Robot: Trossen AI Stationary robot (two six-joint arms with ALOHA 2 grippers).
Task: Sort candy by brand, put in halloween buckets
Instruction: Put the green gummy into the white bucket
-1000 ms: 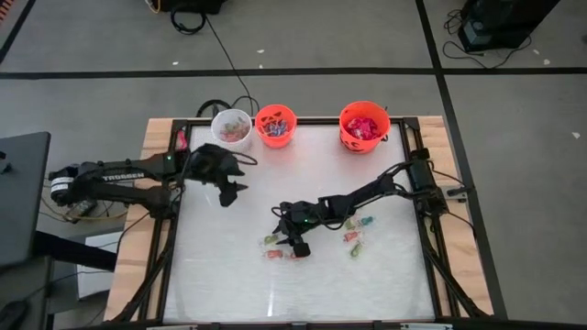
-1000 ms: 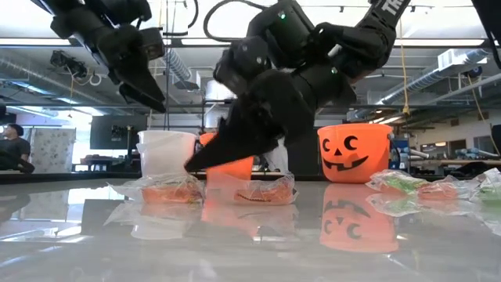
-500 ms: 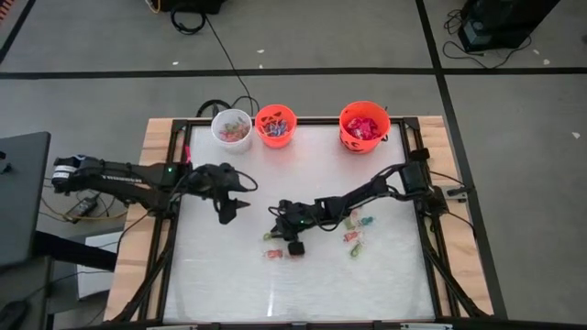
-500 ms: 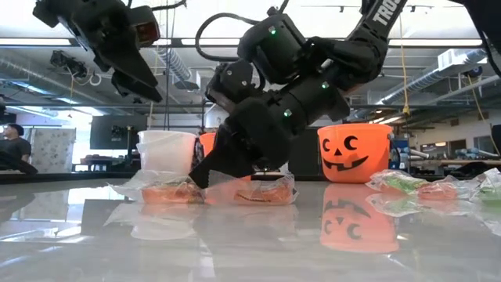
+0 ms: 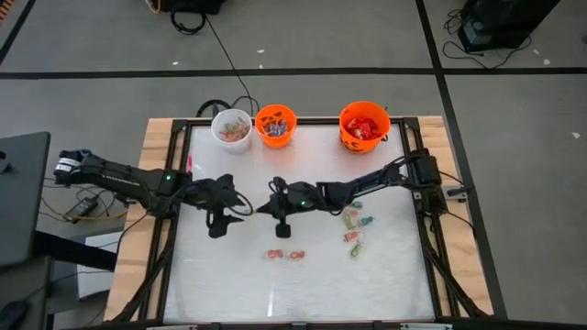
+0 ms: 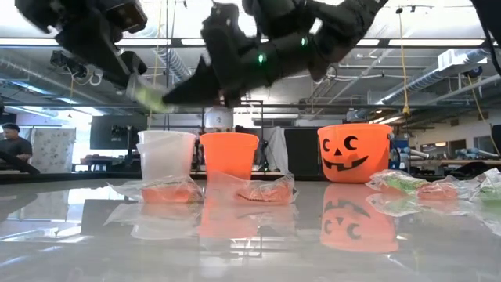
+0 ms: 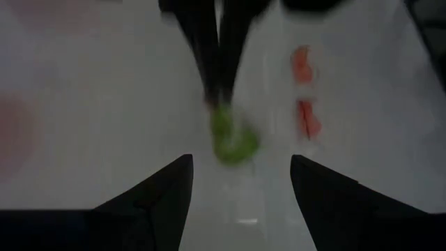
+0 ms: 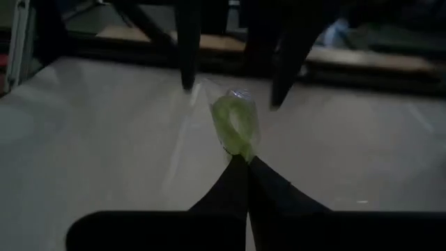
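My right gripper (image 8: 244,166) is shut on a green candy (image 8: 234,123) in a clear wrapper, held above the middle of the table (image 5: 303,284). My left gripper (image 7: 240,183) is open and faces it from the table's left. Its fingers (image 8: 188,56) stand just beyond the candy on either side, touching nothing. Two orange candies (image 5: 284,253) lie on the table nearer the front edge, and a few more candies (image 5: 355,227) lie to the right. The white bucket (image 5: 232,128), the small orange bucket (image 5: 275,126) and the larger orange bucket (image 5: 364,125) stand along the far edge. My right gripper pinches the near end of the green candy's clear wrapper (image 8: 240,149) between its two fingertips. The fingers come nearly level from the table's right, slanting a little down. The candy sticks out beyond the fingertips, lifted clear of the table.
All three buckets hold candy. Black frame rails (image 5: 424,229) run along the table's sides. Beyond the table, in the low view, a person (image 6: 11,149) sits far off at the left.
My right gripper has shut on the green candy, which lay on the table by the orange ones. It has lifted the candy clear and carried it up and toward the far left. My left gripper, still open, has swung toward the near edge and now faces the candy.
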